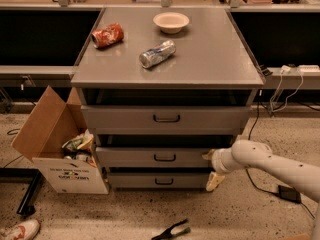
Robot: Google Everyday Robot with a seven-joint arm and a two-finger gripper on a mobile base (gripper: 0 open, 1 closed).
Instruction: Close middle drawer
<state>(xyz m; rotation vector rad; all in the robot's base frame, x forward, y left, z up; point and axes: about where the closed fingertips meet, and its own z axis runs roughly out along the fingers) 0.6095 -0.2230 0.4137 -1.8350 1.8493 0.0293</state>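
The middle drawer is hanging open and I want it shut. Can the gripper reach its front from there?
Probably yes. The gripper sits at the right end of the middle drawer, by its front, with nothing between them; the cardboard box stands off to the left.
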